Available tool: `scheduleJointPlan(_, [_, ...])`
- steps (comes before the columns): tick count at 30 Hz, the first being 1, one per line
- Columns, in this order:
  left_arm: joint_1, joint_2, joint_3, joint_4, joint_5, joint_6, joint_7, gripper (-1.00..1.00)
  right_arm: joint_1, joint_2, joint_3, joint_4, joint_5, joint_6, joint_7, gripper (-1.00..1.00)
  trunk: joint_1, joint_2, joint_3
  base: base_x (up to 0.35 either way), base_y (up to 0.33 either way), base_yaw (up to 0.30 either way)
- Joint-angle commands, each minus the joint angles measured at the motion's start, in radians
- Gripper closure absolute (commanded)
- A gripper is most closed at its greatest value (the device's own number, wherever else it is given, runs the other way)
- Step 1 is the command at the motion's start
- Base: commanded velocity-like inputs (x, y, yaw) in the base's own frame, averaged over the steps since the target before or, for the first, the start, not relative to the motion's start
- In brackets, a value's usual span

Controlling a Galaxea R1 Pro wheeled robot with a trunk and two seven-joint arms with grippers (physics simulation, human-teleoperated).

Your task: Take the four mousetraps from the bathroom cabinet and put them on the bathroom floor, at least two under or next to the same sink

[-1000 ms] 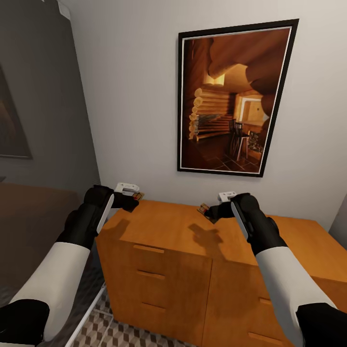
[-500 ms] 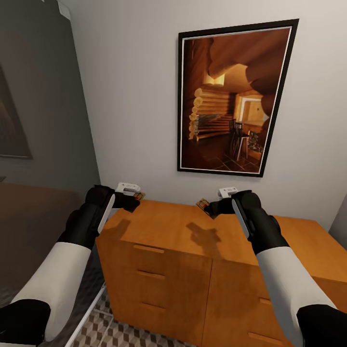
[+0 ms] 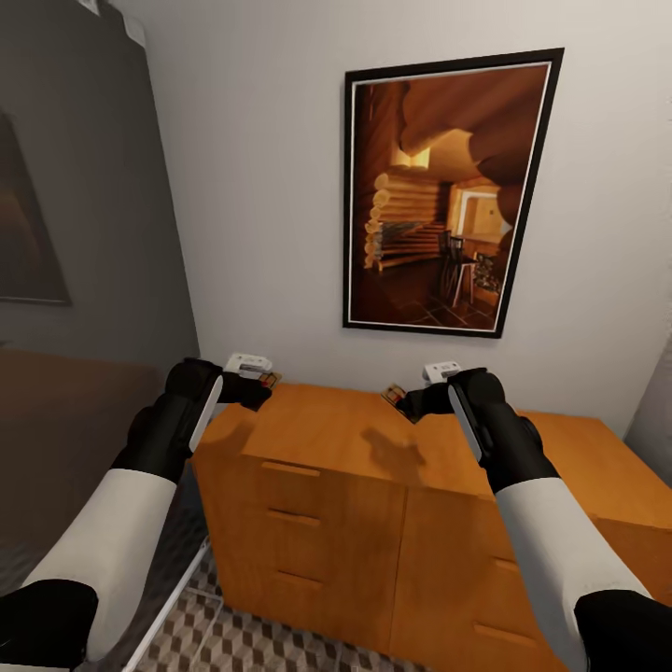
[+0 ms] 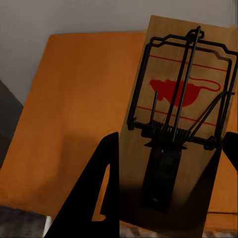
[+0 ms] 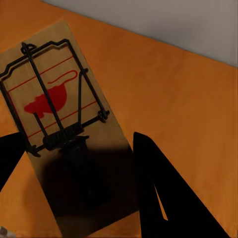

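Looking down from the head view, the orange-brown cabinet (image 3: 373, 467) is seen against a white wall, under a framed picture (image 3: 448, 191) of a log interior. The left end effector (image 3: 263, 383) is held over the cabinet's left corner, clenched on a mousetrap (image 3: 271, 380); the right end effector (image 3: 399, 399) is held above the cabinet top, clenched on a second mousetrap (image 3: 392, 396). Patterned floor (image 3: 243, 644) is visible below, and a grey wall stands at the left.

In the left wrist view, the first trap (image 4: 178, 124), with black wire and a red mouse print, is gripped between dark fingers (image 4: 96, 198) above the cabinet top.

In the right wrist view, the second trap (image 5: 64, 129) is gripped likewise, one finger (image 5: 168, 193) lying beside it.
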State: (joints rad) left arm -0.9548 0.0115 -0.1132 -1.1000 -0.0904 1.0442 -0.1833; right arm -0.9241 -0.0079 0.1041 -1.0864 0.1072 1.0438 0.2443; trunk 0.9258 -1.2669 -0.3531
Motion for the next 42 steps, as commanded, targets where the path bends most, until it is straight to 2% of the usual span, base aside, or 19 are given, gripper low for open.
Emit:
scheduleJointPlan(1, [-0.001,0.001,-0.002,-0.001,-0.01,0.003,-0.008,1.0,-0.001,0.0,0.001,-0.001,0.009,0.003,0.01,1.0,-0.001,-0.001,-0.001,-0.323,0.0,0.0])
scheduleJointPlan(15, [-0.001,0.001,-0.002,0.0,-0.009,0.003,-0.008,1.0,-0.001,0.001,0.002,-0.023,0.01,0.003,0.01,1.0,-0.001,-0.001,-0.001,-0.341,0.0,0.0])
scheduleJointPlan(17, [-0.001,0.001,-0.002,0.019,-0.009,0.003,-0.008,1.0,0.006,0.008,0.003,0.016,0.002,0.003,0.005,1.0,-0.001,-0.001,-0.001,-0.346,0.0,0.0])
scheduleJointPlan(20, [-0.001,0.001,-0.002,0.058,-0.009,0.003,-0.008,1.0,0.011,0.011,0.004,0.086,0.004,0.003,0.002,1.0,-0.001,-0.001,-0.001,-0.346,0.0,0.0])
scheduleJointPlan(21, [-0.001,0.001,-0.002,0.082,-0.009,0.003,-0.008,1.0,0.012,0.012,0.004,0.126,0.004,0.003,0.002,1.0,-0.001,-0.001,-0.001,-0.346,0.0,0.0])
scheduleJointPlan(22, [-0.001,0.001,-0.002,0.133,-0.01,0.003,-0.008,1.0,0.012,0.013,0.005,0.208,0.006,0.003,0.001,1.0,-0.001,-0.001,-0.001,-0.346,0.0,0.0])
scheduleJointPlan(29, [-0.001,0.001,-0.002,0.248,-0.011,-0.006,-0.005,1.0,0.013,0.016,0.006,0.385,0.005,0.003,0.001,1.0,-0.001,-0.001,-0.001,-0.346,0.0,0.0])
scheduleJointPlan(33, [-0.001,0.0,-0.002,0.363,-0.011,-0.011,-0.003,1.0,0.013,0.016,0.005,0.534,0.003,0.003,0.0,1.0,-0.001,-0.001,-0.001,-0.346,0.0,0.0])
scheduleJointPlan(34, [-0.001,-0.002,-0.002,0.407,-0.012,-0.014,-0.003,1.0,0.013,0.017,0.006,0.585,0.003,-0.014,-0.001,1.0,-0.001,-0.001,-0.001,-0.346,0.0,0.0])
scheduleJointPlan(35, [-0.001,-0.005,-0.002,0.458,-0.013,-0.024,0.0,1.0,0.013,0.017,0.005,0.643,0.002,-0.066,-0.004,1.0,-0.001,-0.001,-0.001,-0.346,0.0,0.0])
scheduleJointPlan(37, [-0.001,-0.009,-0.001,0.51,-0.013,-0.044,0.004,1.0,0.013,0.017,0.005,0.706,0.002,-0.123,-0.01,1.0,-0.001,-0.001,-0.001,-0.347,0.0,0.0])
scheduleJointPlan(39, [-0.001,-0.015,0.003,0.621,-0.011,-0.119,0.022,1.0,0.013,0.017,0.005,0.829,0.001,-0.238,-0.029,1.0,-0.001,-0.001,-0.001,-0.347,0.0,0.0])
scheduleJointPlan(41, [-0.001,-0.017,0.004,0.677,-0.007,-0.166,0.037,1.0,0.013,0.017,0.005,0.886,0.0,-0.291,-0.041,1.0,-0.001,-0.001,-0.001,-0.347,0.0,0.0])
scheduleJointPlan(42, [-0.001,-0.018,0.005,0.733,0.004,-0.211,0.057,1.0,0.013,0.016,0.004,0.937,-0.001,-0.339,-0.053,1.0,-0.001,-0.001,-0.001,-0.348,0.0,0.0])
